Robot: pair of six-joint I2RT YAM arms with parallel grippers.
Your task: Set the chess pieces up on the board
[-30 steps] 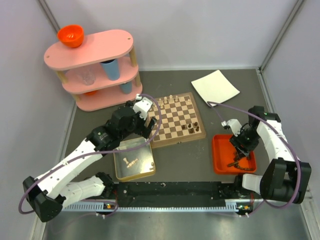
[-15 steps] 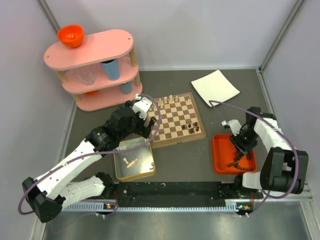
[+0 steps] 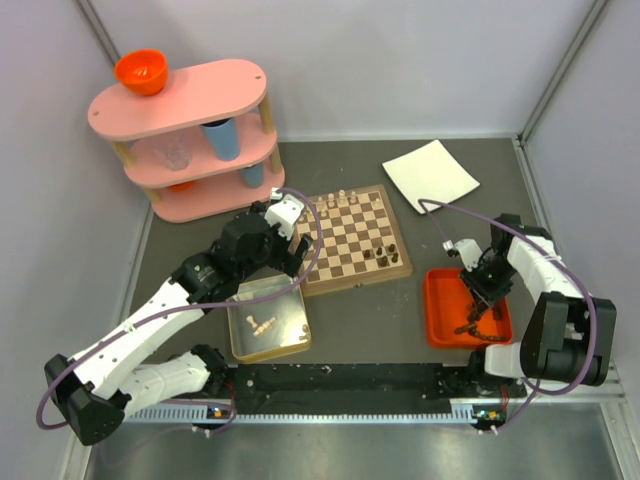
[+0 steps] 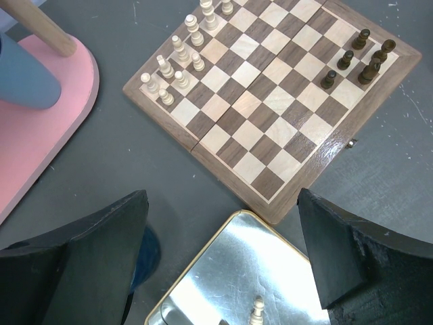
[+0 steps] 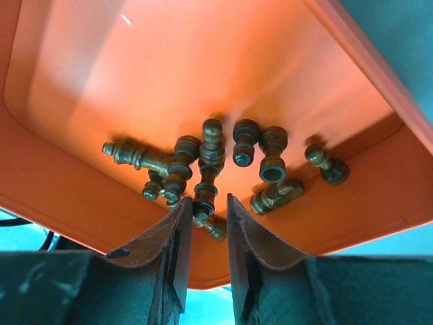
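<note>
The board lies mid-table, with cream chess pieces along its far-left side and a few dark ones near its right edge. The left wrist view shows the same board, cream men and dark men. My left gripper hovers wide open and empty over the tin's corner. My right gripper reaches down into the orange tray. Its jaws stand narrowly open around the base of a dark piece in a heap; only the left jaw touches it.
A silver tin near the board's left corner holds a few cream pieces. A pink three-tier shelf with an orange bowl and a blue cup stands back left. A white sheet lies back right.
My right gripper's jaws have narrowed over the dark pieces in the tray, and that arm's elbow has drawn in a little. The left arm has not moved.
</note>
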